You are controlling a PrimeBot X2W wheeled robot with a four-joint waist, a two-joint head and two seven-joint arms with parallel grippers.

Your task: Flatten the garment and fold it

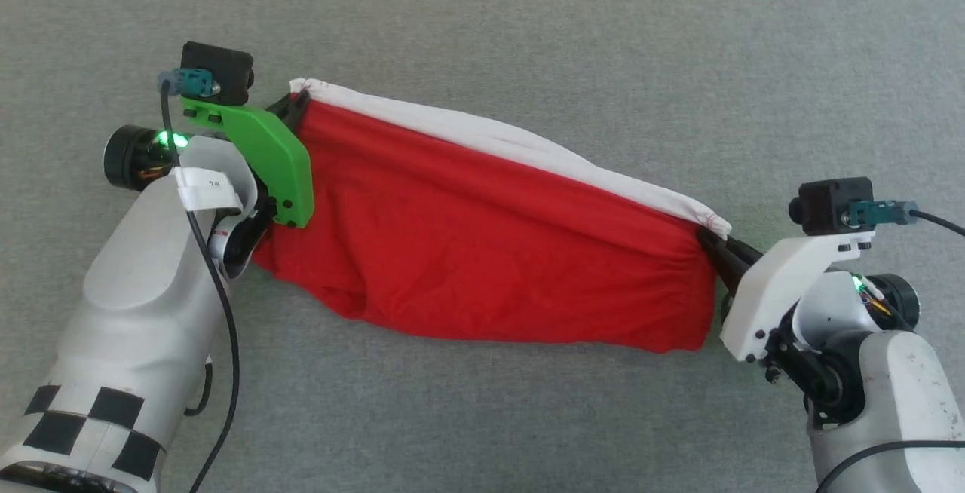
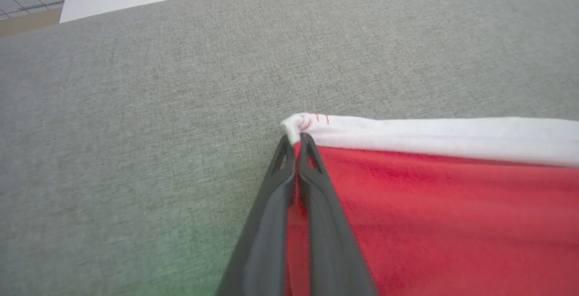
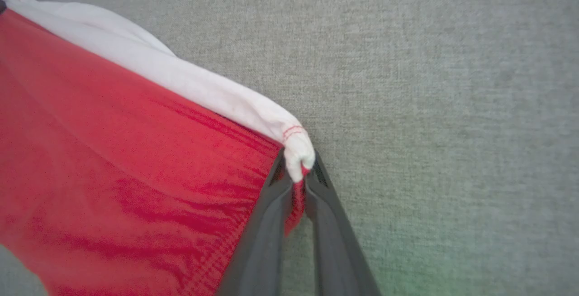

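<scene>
A corner could slip free if the bright red soft-fabric garment (image 1: 482, 252) with its white edge band is drawn tighter, since only small pinches are held. It is stretched over the grey woven surface (image 1: 528, 18). The far-left corner is clamped in the left gripper (image 2: 296, 144) and the right corner in the right gripper (image 3: 298, 169).

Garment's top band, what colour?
White band, red stitches at its corners; right wrist view shows best.
</scene>
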